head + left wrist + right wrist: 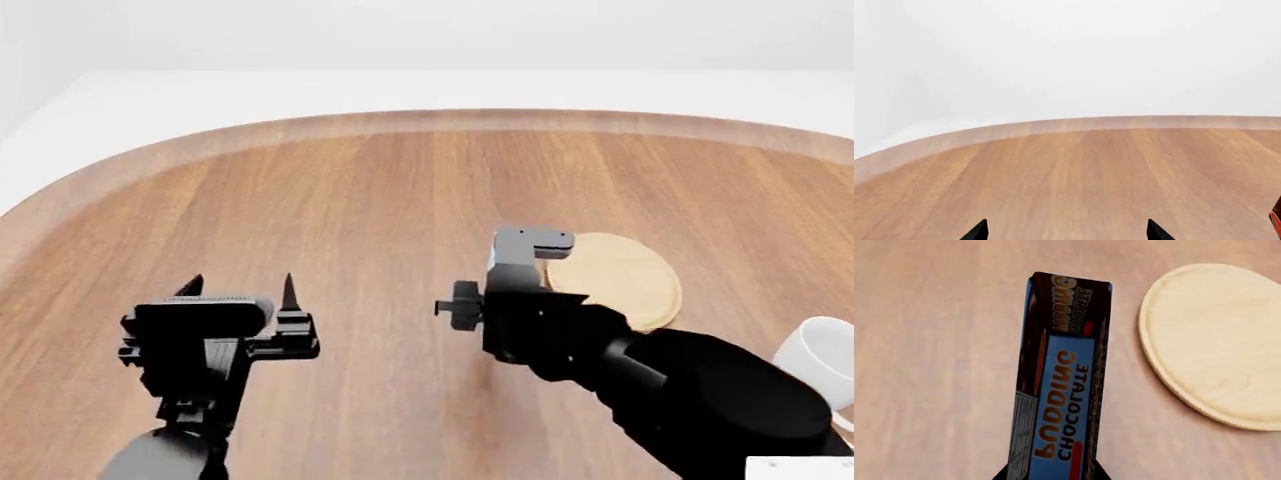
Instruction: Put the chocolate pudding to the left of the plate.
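Note:
My right gripper (1051, 476) is shut on the chocolate pudding (1061, 390), a thin dark brown box with a blue, red and orange printed face that sticks out from between its jaws. The box hangs over the wooden table beside the plate (1221, 340), a round light-tan disc, with a gap between them. I cannot tell whether the box touches the table. In the head view the right gripper (518, 300) sits just left of the plate (621, 280) and hides the box. My left gripper (240, 290) is open and empty at the front left; its fingertips (977, 231) show over bare wood.
A white mug (817, 355) stands at the right, partly behind my right arm. A sliver of something red (1275, 220) shows at the left wrist view's edge. The rounded table edge (400, 120) curves along the far side and left.

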Controlling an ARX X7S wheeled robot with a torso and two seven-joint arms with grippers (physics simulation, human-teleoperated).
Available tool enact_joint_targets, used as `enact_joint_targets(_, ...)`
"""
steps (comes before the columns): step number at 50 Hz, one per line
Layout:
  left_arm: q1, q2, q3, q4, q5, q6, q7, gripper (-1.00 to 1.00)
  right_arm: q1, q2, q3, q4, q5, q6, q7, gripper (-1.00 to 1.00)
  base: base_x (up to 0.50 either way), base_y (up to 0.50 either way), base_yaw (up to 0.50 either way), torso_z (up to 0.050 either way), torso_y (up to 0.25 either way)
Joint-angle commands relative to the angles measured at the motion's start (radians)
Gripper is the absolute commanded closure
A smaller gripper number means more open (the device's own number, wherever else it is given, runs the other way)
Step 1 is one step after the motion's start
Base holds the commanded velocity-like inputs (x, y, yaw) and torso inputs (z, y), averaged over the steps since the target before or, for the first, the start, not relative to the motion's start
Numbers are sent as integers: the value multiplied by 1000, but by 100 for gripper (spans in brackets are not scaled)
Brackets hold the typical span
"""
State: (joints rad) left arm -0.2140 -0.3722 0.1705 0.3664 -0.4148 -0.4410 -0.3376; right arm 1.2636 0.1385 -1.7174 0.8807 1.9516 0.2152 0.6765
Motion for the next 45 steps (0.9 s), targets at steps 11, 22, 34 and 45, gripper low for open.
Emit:
enact_joint_targets(11, -575, 87, 93, -468, -10, -223, 59, -100, 149, -93, -73, 231, -102, 166, -305, 100, 0, 0, 0, 0, 0)
enact_joint_targets(22, -906, 227, 164, -1093, 82, -41, 163, -100, 184, -138, -11, 400, -193, 254, -405, 100, 0, 0, 0, 0, 0)
enact_joint_targets(34, -1003, 273, 157, -1312, 73, 56, 223, -100, 205, -138, 56, 413, -279, 273, -403, 100, 1, 0, 0, 0, -88)
enact_joint_targets(45, -992, 251, 165, -1197, 66, -16, 190, -100, 231, -138, 73, 428, -282, 290, -424, 100, 0, 0, 0, 0, -250)
